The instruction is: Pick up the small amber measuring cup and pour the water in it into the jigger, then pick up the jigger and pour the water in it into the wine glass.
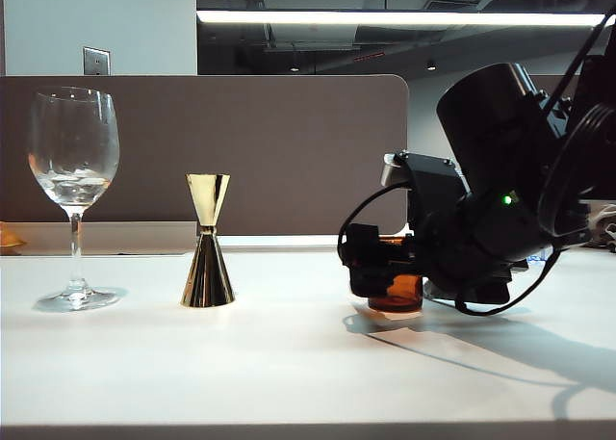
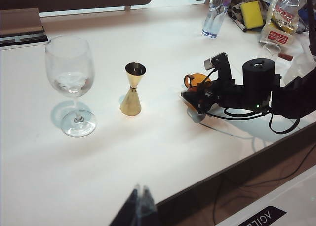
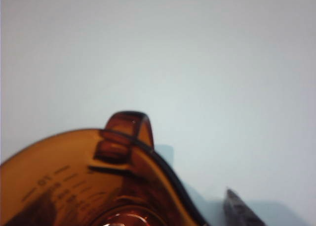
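Exterior view: white table (image 1: 289, 363) with three task items in a row. Wine glass (image 1: 74, 170) upright at far left, a little water (image 1: 72, 192) low in the bowl. Jigger (image 1: 207, 243) just right of it, upright on the wide cone, narrow cone up, apart from the glass. Small amber measuring cup (image 1: 397, 293) well to the right, standing on the table, mostly hidden behind the black right gripper (image 1: 380, 267), which sits low around it, arm sloping down from upper right. Left wrist view: same row seen from above and farther off; wine glass (image 2: 69, 72) nearest the table's left part, jigger (image 2: 132, 90) beside it, amber cup (image 2: 197, 80) with its handle showing past the right gripper (image 2: 197, 100). Clear plastic bottle (image 2: 216, 13), yellow sponge (image 2: 252, 14) and packets at the far edge of the table. Left gripper (image 2: 139, 206) only a dark blurred shape at the frame's edge, high above the near table edge, holding nothing visible; jaw opening impossible to tell. Right wrist view: close on the amber cup (image 3: 74, 181), rim, printed scale marks and side handle (image 3: 129, 127) in sight, bare white table (image 3: 197, 63) beyond. One dark fingertip (image 3: 239, 211) beside the cup with a clear gap to its wall, so jaws spread wider than the cup, not clamping it; other finger a dark blur at lower left
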`<action>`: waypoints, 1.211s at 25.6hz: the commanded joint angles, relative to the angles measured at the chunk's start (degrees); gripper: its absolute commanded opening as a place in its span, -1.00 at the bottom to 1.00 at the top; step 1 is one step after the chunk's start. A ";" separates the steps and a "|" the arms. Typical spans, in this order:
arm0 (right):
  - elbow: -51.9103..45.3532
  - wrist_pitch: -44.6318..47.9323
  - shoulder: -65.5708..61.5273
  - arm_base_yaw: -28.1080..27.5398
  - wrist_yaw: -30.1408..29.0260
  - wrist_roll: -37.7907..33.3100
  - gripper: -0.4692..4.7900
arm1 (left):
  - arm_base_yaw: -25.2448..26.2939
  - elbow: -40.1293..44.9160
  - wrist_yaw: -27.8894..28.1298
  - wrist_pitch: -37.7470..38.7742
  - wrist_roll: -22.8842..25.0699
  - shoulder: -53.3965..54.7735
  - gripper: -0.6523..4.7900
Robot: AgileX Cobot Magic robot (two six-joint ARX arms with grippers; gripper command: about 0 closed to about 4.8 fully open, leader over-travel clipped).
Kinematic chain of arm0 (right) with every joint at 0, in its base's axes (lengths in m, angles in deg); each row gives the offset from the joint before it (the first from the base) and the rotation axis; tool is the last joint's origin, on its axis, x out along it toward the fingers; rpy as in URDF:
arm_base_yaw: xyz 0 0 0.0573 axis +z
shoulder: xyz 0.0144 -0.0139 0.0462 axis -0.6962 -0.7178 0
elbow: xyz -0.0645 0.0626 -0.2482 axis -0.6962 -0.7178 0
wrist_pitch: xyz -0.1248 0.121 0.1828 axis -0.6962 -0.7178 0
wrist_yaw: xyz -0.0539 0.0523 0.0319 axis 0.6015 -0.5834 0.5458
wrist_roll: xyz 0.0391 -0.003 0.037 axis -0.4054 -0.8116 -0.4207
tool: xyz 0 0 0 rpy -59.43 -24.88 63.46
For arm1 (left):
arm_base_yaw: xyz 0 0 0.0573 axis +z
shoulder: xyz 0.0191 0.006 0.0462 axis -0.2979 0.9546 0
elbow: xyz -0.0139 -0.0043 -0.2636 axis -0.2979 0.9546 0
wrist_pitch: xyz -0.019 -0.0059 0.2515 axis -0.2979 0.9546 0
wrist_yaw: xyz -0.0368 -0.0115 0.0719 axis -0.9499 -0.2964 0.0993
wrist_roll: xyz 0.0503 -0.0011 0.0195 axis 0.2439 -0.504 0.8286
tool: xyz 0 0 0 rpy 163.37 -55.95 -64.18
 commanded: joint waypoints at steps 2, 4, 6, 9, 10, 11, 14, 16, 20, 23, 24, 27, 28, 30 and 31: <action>0.04 0.00 1.36 0.20 0.09 -0.07 1.00 | 0.02 -0.11 -0.02 -0.35 -0.02 0.04 -0.77; 0.04 -0.85 2.34 0.20 0.11 -0.04 1.00 | 0.02 -0.09 -0.02 -0.35 -0.02 0.04 -0.77; 0.04 -3.19 3.61 0.20 0.68 -0.07 1.00 | 0.02 -0.11 -0.02 -0.35 -0.02 0.04 -0.77; 0.00 -9.14 7.02 0.20 1.14 -0.07 1.00 | 0.02 -0.11 -0.02 -0.35 -0.02 0.04 -0.77; -0.07 -11.65 8.85 0.20 1.14 -0.07 1.00 | 0.02 -0.11 -0.02 -0.35 -0.02 0.04 -0.77; -0.09 -13.38 9.88 0.22 1.14 -0.07 1.00 | 0.02 -0.11 -0.02 -0.35 -0.02 0.04 -0.77; -0.42 -17.20 12.70 0.24 1.14 -0.07 1.00 | 0.02 -0.11 -0.02 -0.35 -0.02 0.04 -0.77; -2.29 -18.78 16.61 0.24 2.14 -0.07 1.00 | 0.02 -0.11 -0.02 -0.35 -0.02 0.04 -0.77; -5.84 -21.81 23.17 0.24 3.34 -0.07 1.00 | 0.02 -0.11 -0.02 -0.35 -0.02 0.04 -0.77; -8.11 -26.53 29.38 0.24 4.13 -0.07 1.00 | 0.02 -0.11 -0.02 -0.35 -0.02 0.04 -0.77; -9.01 -28.52 32.00 0.24 4.33 -0.02 1.00 | 0.02 -0.09 -0.02 -0.35 -0.02 0.04 -0.77; -11.17 -33.33 39.39 0.26 5.86 -0.04 1.00 | 0.02 -0.09 -0.02 -0.35 -0.02 0.04 -0.77; -11.76 -34.86 41.83 0.26 6.88 -0.04 1.00 | 0.02 -0.09 -0.04 -0.35 -0.02 0.04 -0.77; -12.92 -37.46 46.95 0.26 9.20 0.00 1.00 | 0.02 -0.09 -0.02 -0.35 -0.02 0.04 -0.77; -13.38 -38.51 49.07 0.26 9.99 0.02 1.00 | 0.02 -0.09 -0.02 -0.35 -0.02 0.04 -0.77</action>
